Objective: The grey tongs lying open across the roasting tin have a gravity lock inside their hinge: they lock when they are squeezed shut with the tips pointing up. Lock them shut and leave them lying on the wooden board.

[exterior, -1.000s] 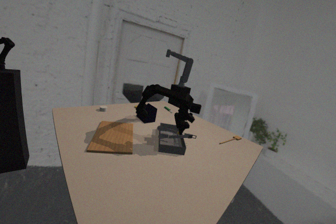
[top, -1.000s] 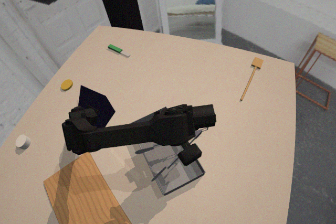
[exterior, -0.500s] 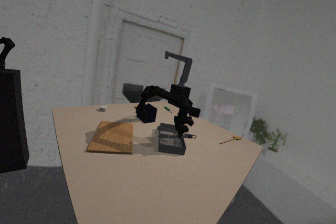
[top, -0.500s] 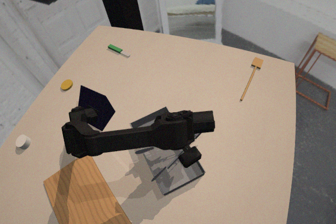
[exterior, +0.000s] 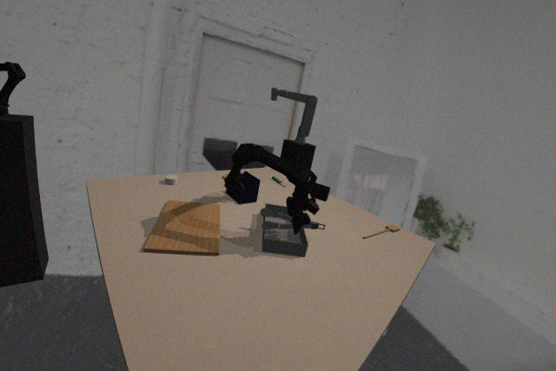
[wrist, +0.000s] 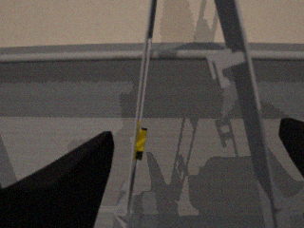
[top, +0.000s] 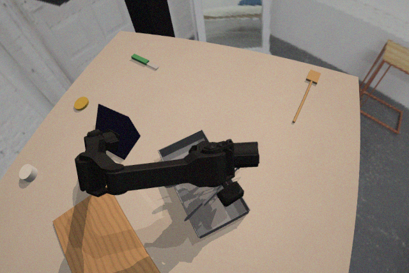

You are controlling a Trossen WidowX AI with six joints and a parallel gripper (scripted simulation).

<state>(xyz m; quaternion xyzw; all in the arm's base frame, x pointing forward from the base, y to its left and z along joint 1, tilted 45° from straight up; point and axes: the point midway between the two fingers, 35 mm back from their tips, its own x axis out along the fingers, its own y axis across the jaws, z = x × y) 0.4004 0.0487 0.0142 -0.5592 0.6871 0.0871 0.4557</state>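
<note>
The grey tongs [top: 193, 211] [exterior: 318, 226] [wrist: 253, 119] lie spread open across the roasting tin [top: 223, 225] [exterior: 282, 248] [wrist: 71, 56]. Their narrow end sticks out past the tin's rim on the right in the exterior view. In the wrist view the arms converge toward the top, and a small yellow mark [wrist: 141, 140] shows by the left arm. My gripper [exterior: 297, 229] [wrist: 195, 132] is open and empty, low over the tin, with one finger on each outer side of the tongs' arms. The arm hides the fingers in the top view. The wooden board [top: 108, 240] [exterior: 193, 232] holds nothing.
A dark blue block [top: 117, 131] [exterior: 244, 188] stands near the arm's base. A green-handled tool [top: 140, 59] [exterior: 276, 179], a wooden spatula [top: 313, 77] [exterior: 392, 228], a yellow disc [top: 81, 102] and a white cylinder [top: 27, 172] [exterior: 170, 180] lie farther out. The tin has raised walls.
</note>
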